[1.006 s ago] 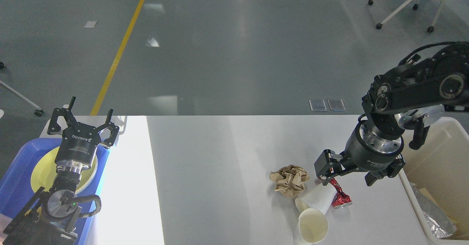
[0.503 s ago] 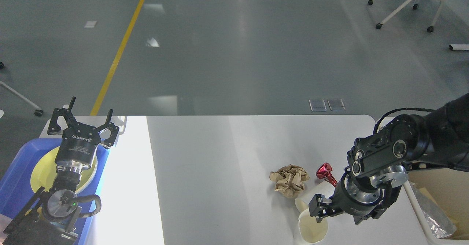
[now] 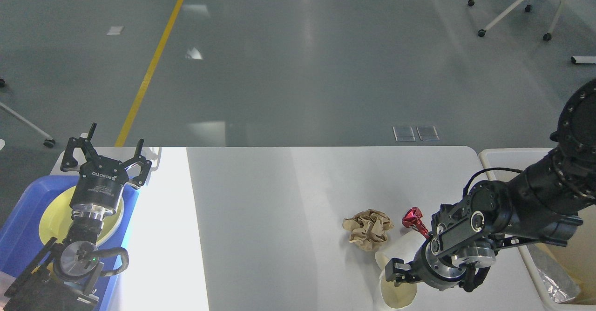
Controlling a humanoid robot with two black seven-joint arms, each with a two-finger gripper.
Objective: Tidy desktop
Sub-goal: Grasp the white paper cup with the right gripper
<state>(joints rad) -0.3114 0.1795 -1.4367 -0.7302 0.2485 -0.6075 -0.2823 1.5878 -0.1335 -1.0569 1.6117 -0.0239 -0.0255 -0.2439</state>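
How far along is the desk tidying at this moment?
Early to midway. Some rubbish, including foil, already lies in the cream bin. The right pincer is down at the nearest paper cup, though a firm grip cannot be confirmed. Left on the desktop: the crumpled brown paper, the red wrapper and a second paper cup. The left pincer hangs open over the blue tray.

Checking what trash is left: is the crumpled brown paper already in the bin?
No, the crumpled brown paper lies on the desktop, left of the red wrapper and apart from the bin.
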